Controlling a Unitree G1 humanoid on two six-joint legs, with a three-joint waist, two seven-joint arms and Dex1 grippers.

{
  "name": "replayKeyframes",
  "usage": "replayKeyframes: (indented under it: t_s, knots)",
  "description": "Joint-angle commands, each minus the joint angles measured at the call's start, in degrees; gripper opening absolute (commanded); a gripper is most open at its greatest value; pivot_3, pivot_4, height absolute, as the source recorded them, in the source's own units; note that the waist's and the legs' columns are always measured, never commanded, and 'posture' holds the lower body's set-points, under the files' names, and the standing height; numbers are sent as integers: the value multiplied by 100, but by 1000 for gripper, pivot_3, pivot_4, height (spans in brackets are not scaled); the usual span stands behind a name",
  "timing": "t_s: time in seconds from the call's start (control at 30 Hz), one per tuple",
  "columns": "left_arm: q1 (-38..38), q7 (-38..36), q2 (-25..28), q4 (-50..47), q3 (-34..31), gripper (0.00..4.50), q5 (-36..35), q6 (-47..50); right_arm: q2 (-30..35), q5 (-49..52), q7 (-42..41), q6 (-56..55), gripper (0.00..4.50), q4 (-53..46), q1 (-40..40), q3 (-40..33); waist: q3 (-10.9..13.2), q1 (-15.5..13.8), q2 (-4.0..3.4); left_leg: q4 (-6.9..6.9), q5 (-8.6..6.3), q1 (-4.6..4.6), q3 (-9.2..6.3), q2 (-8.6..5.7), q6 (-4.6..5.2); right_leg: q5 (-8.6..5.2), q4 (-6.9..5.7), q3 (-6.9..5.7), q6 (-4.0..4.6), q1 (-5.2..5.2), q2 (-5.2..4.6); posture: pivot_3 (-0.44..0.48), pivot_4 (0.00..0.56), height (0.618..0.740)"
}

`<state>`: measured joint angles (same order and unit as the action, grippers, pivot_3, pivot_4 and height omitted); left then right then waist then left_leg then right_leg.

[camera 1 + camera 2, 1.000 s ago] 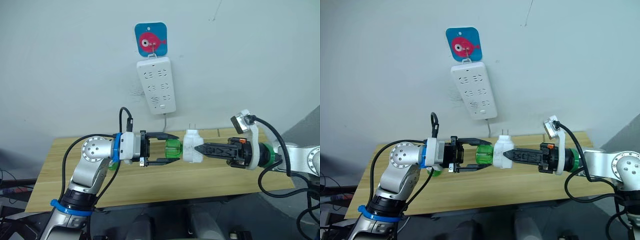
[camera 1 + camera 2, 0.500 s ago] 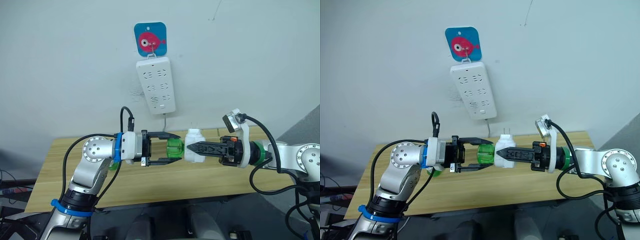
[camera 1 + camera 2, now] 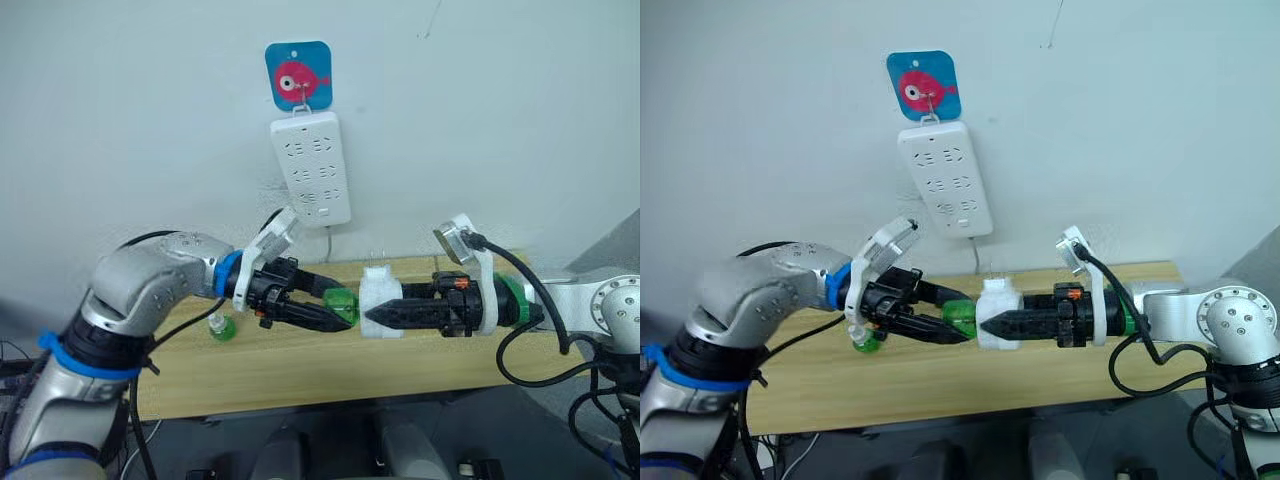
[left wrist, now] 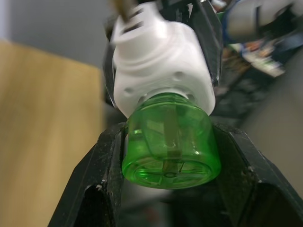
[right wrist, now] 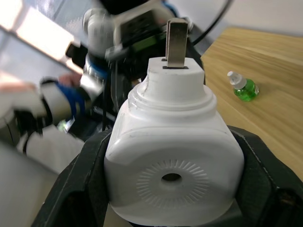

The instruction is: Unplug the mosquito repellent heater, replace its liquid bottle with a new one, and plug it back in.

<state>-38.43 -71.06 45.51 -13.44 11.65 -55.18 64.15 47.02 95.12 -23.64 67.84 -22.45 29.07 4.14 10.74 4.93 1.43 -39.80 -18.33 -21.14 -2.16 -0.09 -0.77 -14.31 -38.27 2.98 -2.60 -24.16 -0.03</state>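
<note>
heater: The heater [image 3: 380, 301] is unplugged and held in the air over the tabletop [image 3: 300, 370], below the strip [image 3: 311, 168], plug prongs pointing up toward the wall.
right gripper: The right gripper [image 3: 372, 316] has its jaws clenched on the heater's two sides; its wrist view shows the vent face toward the camera and one prong on top.
bottle: A green bottle [image 3: 342, 306] sits at the heater's left end, its neck inside the body and its base pointing at the left arm.
left gripper: The left gripper [image 3: 340, 314] has its jaws grasping the bottle, one on each side of the green base, as its wrist view shows plainly.
change: A second ago the left arm reached in level, wrist flat. Now its forearm has rolled and the wrist camera has swung up, while the heater has stayed at about the same height over the tabletop.
meaning: That roll reads as a twist on the bottle against the heater held fast, so the step in hand looks like unscrewing. Whether the thread has let go I cannot tell; no gap shows at the neck.
spare: A small capped bottle [image 3: 220, 326] of green liquid stands on the tabletop, left of the heater, behind the left arm.
left to do: Free this bottle, fit the other, plug back into the strip.
</note>
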Motion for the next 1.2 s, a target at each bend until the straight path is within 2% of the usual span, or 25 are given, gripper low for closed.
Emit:
replayKeyframes:
  t_s: [0.03,0.2,0.33,0.43,0.47,0.57,0.63,0.7,0.87,1.2]
  knots:
    - [32,40,91,48,-69,2307,43,215,84,-192,-382,-5,2980,-142,95,-205,3,1,-5,1,0,-14,-12,5,0,1,17,-17,2,-2,-1,-99,163,730]
    - [482,75,-31,-137,-290,2307,498,-845,28,-116,-258,-11,2980,-29,47,-253,3,-29,-8,-2,4,-91,-57,-2,-9,26,15,-46,43,-62,-59,-103,164,730]
    - [954,-23,-11,-317,-336,3560,1223,-2126,96,56,-145,9,2980,62,-67,-348,2,-56,-9,-4,15,-140,-71,-20,-27,27,15,-59,45,-102,-81,-98,165,730]
    - [1524,40,-264,-348,-681,4472,1708,-3415,194,311,-1,-3,2980,210,-199,-469,2,-71,-10,-8,14,-149,-68,-32,-26,28,20,-64,44,-102,-101,-100,166,730]
    - [1773,137,-325,-309,-846,4500,1858,-3759,249,440,82,-13,2980,292,-271,-530,2,-89,-10,-8,11,-150,-65,-35,-20,28,25,-62,44,-102,-105,-100,166,730]
    - [2332,-166,-500,-15,-1011,4500,2616,-5586,357,741,249,-57,2980,409,-411,-636,2,-142,-11,-10,5,-152,-64,-36,-10,28,28,-65,44,-102,-109,-98,168,730]
    - [2501,-271,-855,359,-1102,4500,3040,-7125,390,866,363,-89,2980,455,-462,-651,1,-195,-12,-11,5,-152,-64,-36,-9,29,25,-68,45,-102,-109,-96,169,730]
    - [2507,-200,-1225,516,-1123,4500,3228,-8052,377,959,496,-125,2980,489,-488,-642,1,-245,-13,-14,5,-152,-64,-35,-8,33,25,-71,51,-100,-109,-96,168,730]
    - [2399,64,-1750,379,-818,4500,3314,-8466,295,1065,721,-176,2980,468,-473,-554,1,-318,-12,-24,5,-152,-59,-35,-4,47,28,-67,40,-92,-108,-96,168,730]
    - [2160,249,-2052,691,-362,4500,3504,-8671,161,1046,839,-196,2980,375,-404,-467,-3,-304,-18,-25,6,-149,-58,-33,-2,50,20,-68,35,-92,-102,-107,157,730]
